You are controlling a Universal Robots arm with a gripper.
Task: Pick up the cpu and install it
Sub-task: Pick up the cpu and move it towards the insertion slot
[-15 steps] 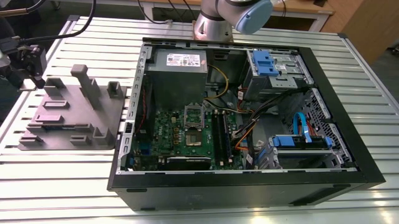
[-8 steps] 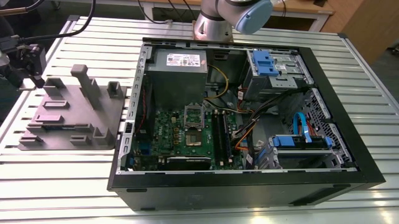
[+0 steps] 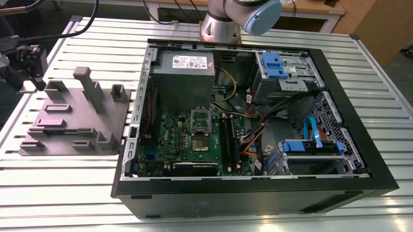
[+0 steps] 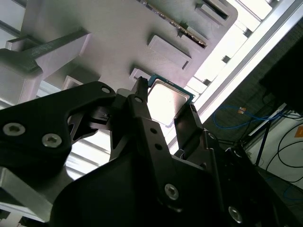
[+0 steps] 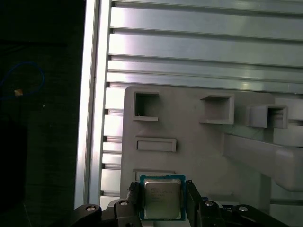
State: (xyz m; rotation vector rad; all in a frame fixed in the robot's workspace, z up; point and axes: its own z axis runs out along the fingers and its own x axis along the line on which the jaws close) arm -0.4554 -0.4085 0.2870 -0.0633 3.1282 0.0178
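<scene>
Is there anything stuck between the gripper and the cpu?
No. The gripper has the cpu right between its fingers, which touch two of its sides. Nothing is in between. The grey tray lies behind it.

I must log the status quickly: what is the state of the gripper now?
Gripper: closed on the cpu, held over the grey tray.

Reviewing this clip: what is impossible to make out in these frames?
1. Exactly how far the cpu is lifted off the grey tray: both wrist views face its top, gripped in the claw, so the gap beneath is hidden.
2. Exterior view: the claw is partly cut off by that view's left edge, and its grip is too small to judge.
3. Exterior view: the socket in the computer case is too small to tell whether it is open or empty.
</scene>
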